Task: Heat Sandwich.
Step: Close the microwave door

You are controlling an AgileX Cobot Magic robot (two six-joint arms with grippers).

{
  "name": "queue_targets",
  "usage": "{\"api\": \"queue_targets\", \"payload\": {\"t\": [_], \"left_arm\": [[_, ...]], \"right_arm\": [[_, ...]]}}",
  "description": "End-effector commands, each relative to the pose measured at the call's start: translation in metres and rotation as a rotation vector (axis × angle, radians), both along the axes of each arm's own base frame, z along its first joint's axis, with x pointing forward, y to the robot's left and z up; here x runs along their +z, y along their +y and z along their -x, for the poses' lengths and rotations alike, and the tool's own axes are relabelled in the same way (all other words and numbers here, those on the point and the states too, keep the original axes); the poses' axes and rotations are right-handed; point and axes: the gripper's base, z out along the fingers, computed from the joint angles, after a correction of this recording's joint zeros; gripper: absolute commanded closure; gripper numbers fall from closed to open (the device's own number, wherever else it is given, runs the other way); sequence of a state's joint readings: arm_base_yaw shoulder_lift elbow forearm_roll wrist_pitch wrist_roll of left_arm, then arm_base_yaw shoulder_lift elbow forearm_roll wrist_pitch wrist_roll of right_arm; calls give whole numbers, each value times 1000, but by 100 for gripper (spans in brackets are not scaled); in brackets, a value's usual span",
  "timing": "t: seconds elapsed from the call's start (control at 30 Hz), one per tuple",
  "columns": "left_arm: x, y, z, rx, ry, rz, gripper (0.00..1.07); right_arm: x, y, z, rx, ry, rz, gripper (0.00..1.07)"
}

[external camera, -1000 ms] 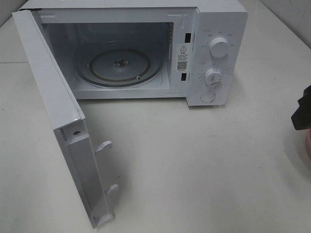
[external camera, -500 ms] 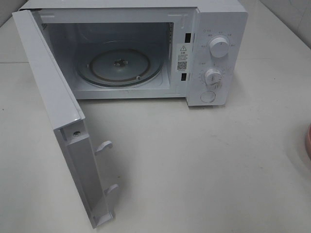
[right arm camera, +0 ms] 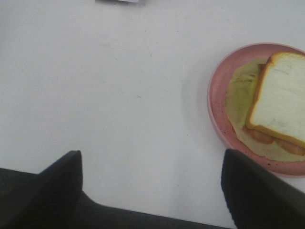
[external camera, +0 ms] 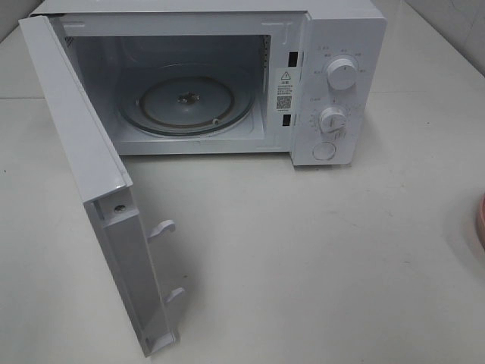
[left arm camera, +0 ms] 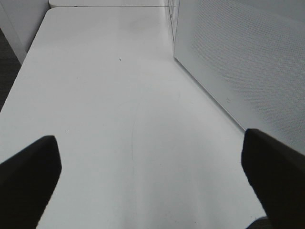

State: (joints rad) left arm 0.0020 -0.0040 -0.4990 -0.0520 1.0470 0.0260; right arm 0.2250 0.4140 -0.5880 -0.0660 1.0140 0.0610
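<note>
- A white box-shaped microwave oven (external camera: 333, 45) stood on the white table (external camera: 303, 265), its hinged white door (external camera: 83, 174) swung wide towards the left.
- Inside lay one round glass turntable (external camera: 186, 102).
- The control panel carried two white round dials (external camera: 342, 74), one above the other, and one round button (external camera: 324, 151) below them. Small grey markings ringed the dials, too fine to read.
- A warning sticker with a triangle sign and a square code (external camera: 284, 91) sat on the inner frame; its print could not be made out.
- Two white hook latches (external camera: 162, 227) stuck out from the door's inner edge.
- The sandwich (right arm camera: 281, 98), a square slice of pale bread with a tan crust over a yellow-green leaf and an orange-red filling, lay on a round pink plate (right arm camera: 217, 95) on the table, near the right gripper (right arm camera: 151, 186).
- Plate and sandwich were both cut off at the frame edge in the right wrist view; the high view showed only a pink sliver of the plate at its right edge.
- The right jaws stood spread, holding nothing.
- The left gripper (left arm camera: 157, 176) hung over bare table beside the door's perforated outer face, jaws spread wide and empty.
- Neither arm showed in the high view.
</note>
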Motion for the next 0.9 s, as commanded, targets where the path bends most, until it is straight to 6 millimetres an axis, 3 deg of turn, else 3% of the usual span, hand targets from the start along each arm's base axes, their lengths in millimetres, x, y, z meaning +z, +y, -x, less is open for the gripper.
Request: {"api": "queue_targets", "payload": {"t": [0.03, 0.67, 0.9], "left_arm": [[-1, 0, 3, -5, -32, -1, 9], [-1, 0, 3, -5, -32, -1, 9], [-1, 0, 3, -5, -32, -1, 9]], "right_arm": [[-12, -6, 16, -52, -75, -8, 31], [-16, -12, 67, -172, -350, -37, 31], [-16, -11, 66, -176, -348, -36, 31]]}}
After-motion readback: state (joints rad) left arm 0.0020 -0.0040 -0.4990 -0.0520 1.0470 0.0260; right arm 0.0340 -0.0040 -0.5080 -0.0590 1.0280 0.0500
